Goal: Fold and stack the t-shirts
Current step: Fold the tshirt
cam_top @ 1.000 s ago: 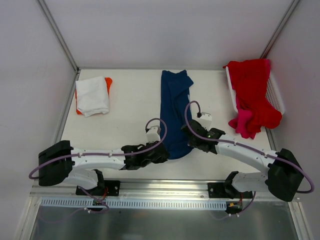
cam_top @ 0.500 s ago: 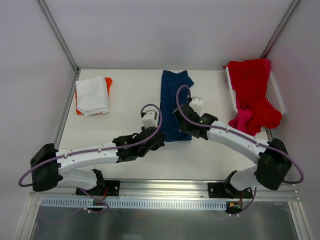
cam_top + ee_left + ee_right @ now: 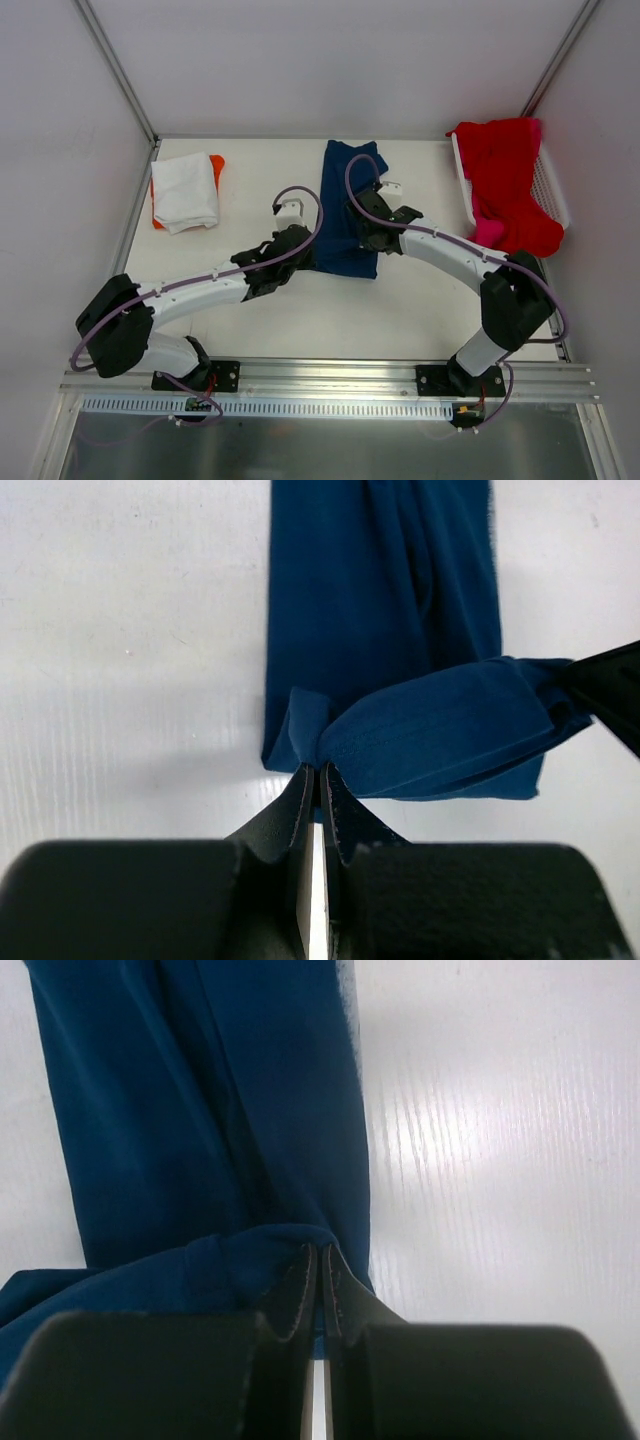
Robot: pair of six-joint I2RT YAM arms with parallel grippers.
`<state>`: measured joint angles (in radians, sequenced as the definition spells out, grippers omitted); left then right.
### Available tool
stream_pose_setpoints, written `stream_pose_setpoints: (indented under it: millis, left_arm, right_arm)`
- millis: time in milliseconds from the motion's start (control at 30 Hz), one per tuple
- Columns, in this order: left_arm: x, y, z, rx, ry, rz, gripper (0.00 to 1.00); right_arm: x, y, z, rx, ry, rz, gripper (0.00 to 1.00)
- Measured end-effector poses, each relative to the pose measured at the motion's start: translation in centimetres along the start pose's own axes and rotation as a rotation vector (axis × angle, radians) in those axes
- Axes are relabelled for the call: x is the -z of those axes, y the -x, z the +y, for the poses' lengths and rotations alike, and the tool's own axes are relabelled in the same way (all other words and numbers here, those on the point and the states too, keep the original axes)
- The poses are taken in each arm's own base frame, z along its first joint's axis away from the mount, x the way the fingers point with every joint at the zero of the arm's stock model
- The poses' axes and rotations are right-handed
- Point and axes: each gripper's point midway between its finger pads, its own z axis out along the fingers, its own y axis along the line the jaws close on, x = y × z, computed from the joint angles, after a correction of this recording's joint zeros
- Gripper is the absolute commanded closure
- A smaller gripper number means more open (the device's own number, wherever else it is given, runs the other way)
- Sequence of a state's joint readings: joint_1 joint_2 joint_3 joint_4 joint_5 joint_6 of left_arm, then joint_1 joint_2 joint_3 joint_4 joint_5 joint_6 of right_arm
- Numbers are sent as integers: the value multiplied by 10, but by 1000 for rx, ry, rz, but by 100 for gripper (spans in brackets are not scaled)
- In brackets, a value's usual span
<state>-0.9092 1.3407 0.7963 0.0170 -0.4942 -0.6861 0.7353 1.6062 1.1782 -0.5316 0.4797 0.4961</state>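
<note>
The white table (image 3: 260,170) filled the middle of the top view, and the left arm (image 3: 200,290) and right arm (image 3: 450,250) reached up across it from the bottom corners, bowing inward toward centre frame. Between them lay the navy t-shirt (image 3: 345,165), a narrow lengthwise strip running from upper centre down to mid-frame. A red t-shirt (image 3: 500,170) and a pink t-shirt (image 3: 490,232) spilled out of the mesh basket (image 3: 552,185) at the upper right. At the upper left a folded white t-shirt (image 3: 185,190) sat on an orange t-shirt (image 3: 217,163).

The left gripper (image 3: 318,778) was pinched tight on the strip's lower left corner and the right gripper (image 3: 320,1258) on its lower right corner, with the hem lifted and bunched between them.

The step looked like the end-over-end fold. Done well, both wrists would travel level and together toward the top of the frame, keeping the hem taut and square over the collar end before letting go.
</note>
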Motion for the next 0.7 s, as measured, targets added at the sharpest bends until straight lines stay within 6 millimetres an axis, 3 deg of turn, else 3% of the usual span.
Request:
stream_pose_setpoints:
  millis: [333,700]
  left_arm:
    - [-48,5,4,-9,3,29,100]
    - [-98,50,2,0,-28,-11,100]
  right_arm:
    - [-33,18,-1,-26,-14,39,99]
    - [-63,52,20,-45,15,40,99]
